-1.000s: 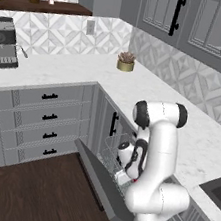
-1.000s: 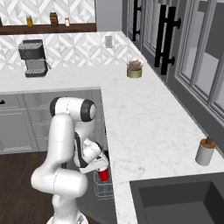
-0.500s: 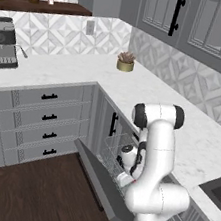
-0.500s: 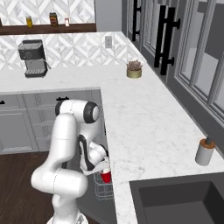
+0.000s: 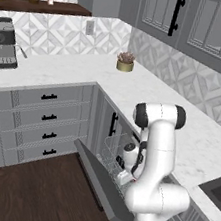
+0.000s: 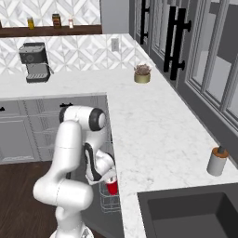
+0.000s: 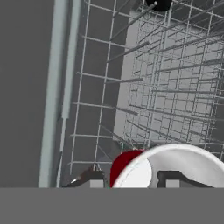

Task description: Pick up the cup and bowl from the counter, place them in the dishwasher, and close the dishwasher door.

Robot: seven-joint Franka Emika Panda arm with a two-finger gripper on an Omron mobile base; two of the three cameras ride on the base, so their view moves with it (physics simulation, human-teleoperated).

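We've got the end effector [image 7: 130,180] low in the dishwasher [image 5: 113,151] rack, straddling the cup [image 7: 168,168], but can't tell if it's let go. Pull away crooked and it could tip between the wires. Bowl [image 7: 159,4] sits deeper in.

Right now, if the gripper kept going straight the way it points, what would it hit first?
Probably the red cup right at the gripper fingertips; past it lies the grey wire rack of the dishwasher. Depth is hard to judge here.
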